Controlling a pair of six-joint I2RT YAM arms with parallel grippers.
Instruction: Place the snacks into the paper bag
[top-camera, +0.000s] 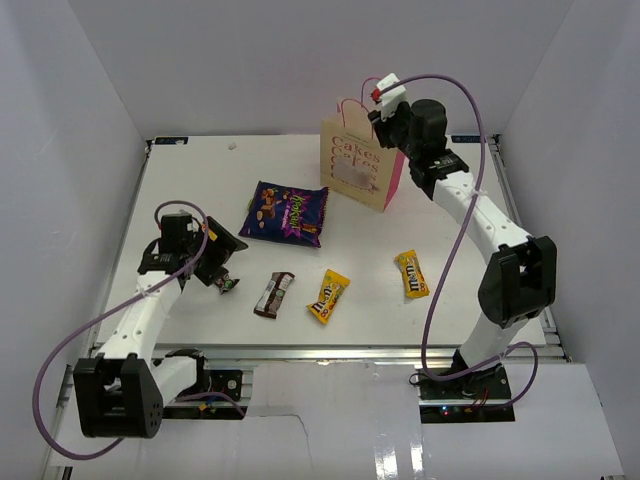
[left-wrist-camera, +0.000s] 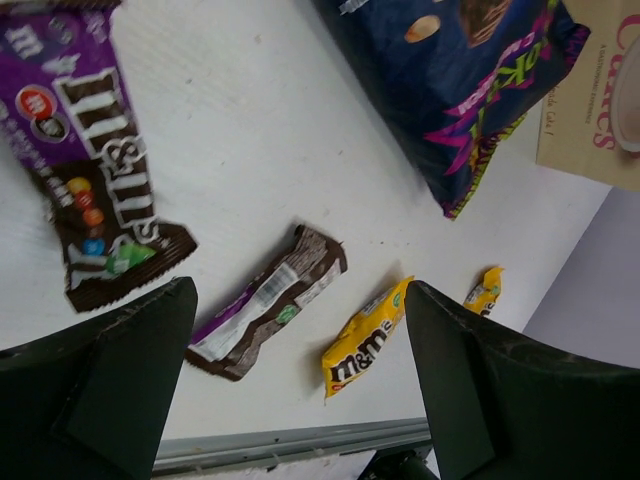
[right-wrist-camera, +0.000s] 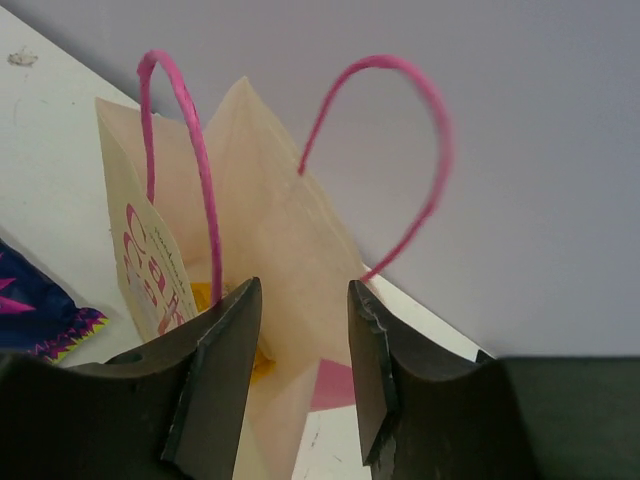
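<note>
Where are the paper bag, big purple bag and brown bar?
paper bag (top-camera: 358, 170), top external view, middle of its lettered front.
big purple bag (top-camera: 287, 213), top external view, its centre.
brown bar (top-camera: 274, 294), top external view, its middle.

A white table (top-camera: 200, 170) fills the middle of the booth, its top matte and faintly scuffed, with a small pale speck (top-camera: 232, 146) near the back edge. Plain white panels close it in: a left wall (top-camera: 60, 150), a back wall (top-camera: 280, 60) and a right wall (top-camera: 590, 120), the corners falling into soft grey shadow. Small dark fittings (top-camera: 170, 140) sit at the table's back corners. An aluminium rail (top-camera: 330, 352) runs along the near edge. In front of it lies a glossy white sheet (top-camera: 400, 440) catching bright overhead glare. The light is even and diffuse.
</note>
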